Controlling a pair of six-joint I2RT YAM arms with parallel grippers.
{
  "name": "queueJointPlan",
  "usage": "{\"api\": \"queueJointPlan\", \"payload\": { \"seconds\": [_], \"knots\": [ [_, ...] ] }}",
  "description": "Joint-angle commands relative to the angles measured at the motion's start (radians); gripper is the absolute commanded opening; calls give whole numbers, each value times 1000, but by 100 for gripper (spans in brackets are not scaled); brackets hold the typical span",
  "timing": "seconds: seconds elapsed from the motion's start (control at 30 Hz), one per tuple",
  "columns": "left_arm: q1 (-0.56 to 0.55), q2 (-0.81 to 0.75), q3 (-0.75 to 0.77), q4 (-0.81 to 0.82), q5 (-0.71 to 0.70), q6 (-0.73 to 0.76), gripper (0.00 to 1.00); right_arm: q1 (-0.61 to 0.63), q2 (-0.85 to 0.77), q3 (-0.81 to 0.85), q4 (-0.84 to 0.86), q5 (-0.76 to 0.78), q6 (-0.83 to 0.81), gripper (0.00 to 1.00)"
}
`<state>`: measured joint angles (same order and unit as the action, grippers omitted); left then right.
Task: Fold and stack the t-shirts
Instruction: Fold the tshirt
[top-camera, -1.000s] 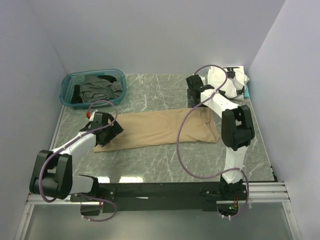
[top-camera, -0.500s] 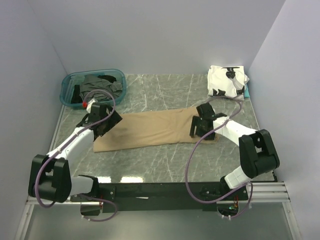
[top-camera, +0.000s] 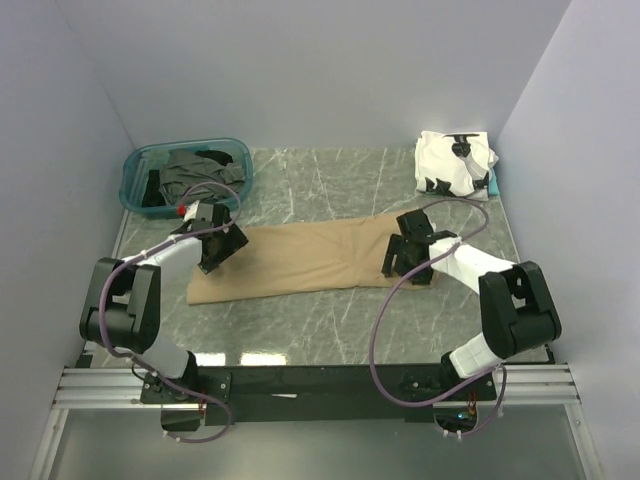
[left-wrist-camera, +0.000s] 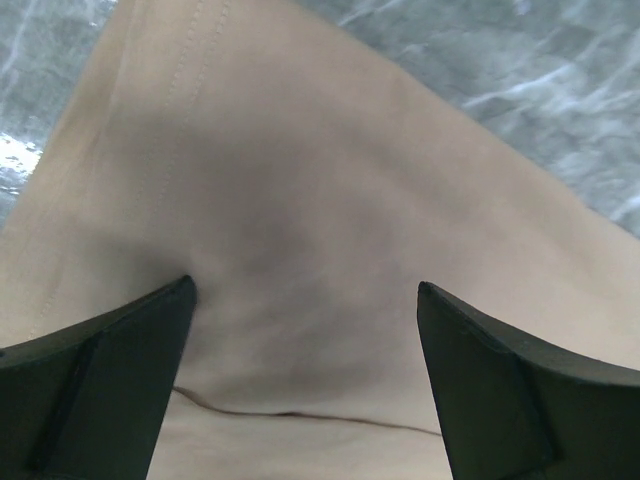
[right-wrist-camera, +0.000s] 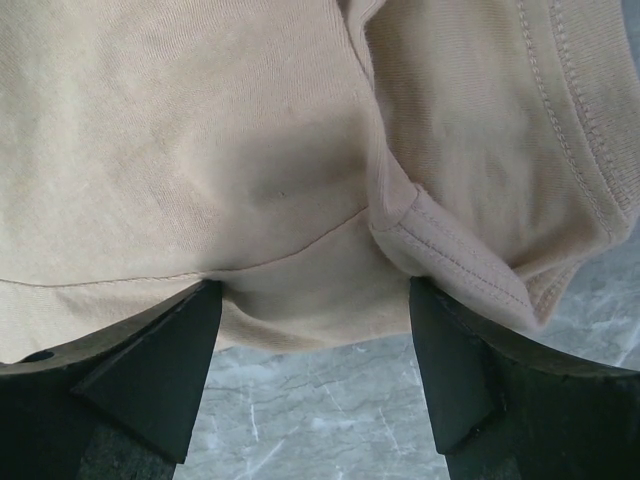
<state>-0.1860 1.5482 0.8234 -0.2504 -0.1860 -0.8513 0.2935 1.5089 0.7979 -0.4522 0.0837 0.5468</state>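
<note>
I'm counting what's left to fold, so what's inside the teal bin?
Inside the bin lie crumpled shirts: a dark grey one on top and black cloth at its left end. How many there are, and whatever lies beneath them, is covered.

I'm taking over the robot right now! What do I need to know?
Left gripper: open, over the left end of the tan shirt.
Right gripper: open, over its right end, holding nothing.
The tan shirt lies as a long strip in the middle. The white patched shirt sits at the far right corner. The dark shirts are bunched in the teal bin.
Done: the white one looks folded.
Left: finish folding the tan one, stack it, then do the dark ones.
</note>
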Motion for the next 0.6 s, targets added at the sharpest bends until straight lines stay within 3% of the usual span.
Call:
{"api": "queueJointPlan", "payload": {
  "seconds": [0.0,0.1,0.3,0.43,0.57],
  "knots": [
    [3,16,11,-47,-13,-15,100,-17,71,62,-19,25,-40,82],
    [-3,1,-45,-111,-1,-66,99,-17,196,206,-37,24,-73,82],
    [-114,-239,-268,-131,95,-192,99,-16,469,554,-78,22,-123,81],
    [-294,-497,-371,-159,125,-435,100,9,661,866,-207,36,-169,80],
    [-478,-658,-454,-109,157,-609,99,44,833,1188,-325,-28,-214,80]
  ]
}}
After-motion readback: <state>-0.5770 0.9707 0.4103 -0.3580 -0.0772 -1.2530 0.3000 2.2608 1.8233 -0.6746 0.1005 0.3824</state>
